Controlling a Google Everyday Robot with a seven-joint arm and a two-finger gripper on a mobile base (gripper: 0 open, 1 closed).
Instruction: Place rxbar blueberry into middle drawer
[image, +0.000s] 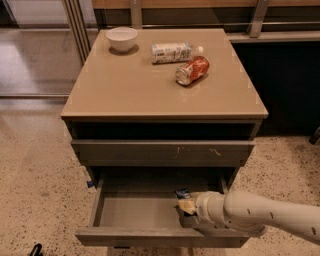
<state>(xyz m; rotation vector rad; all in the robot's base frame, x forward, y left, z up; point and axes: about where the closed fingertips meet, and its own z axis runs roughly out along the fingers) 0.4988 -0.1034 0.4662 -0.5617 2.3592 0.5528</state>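
Note:
The middle drawer (125, 212) is pulled out at the bottom of the camera view, with a smooth grey floor and low walls. My gripper (184, 206) reaches into its right part from the right, on a pale arm. The rxbar blueberry (182, 193), a small dark wrapper with light lettering, sits at the gripper's tip, just above the drawer floor near the back right. The gripper's body hides most of the bar.
The drawer above has a front with pale scratch marks (165, 151). On the cabinet top (130, 90) are a white bowl (122, 38), a white labelled bottle (172, 51) on its side and an orange-red can (192, 70) on its side. Speckled floor surrounds the cabinet.

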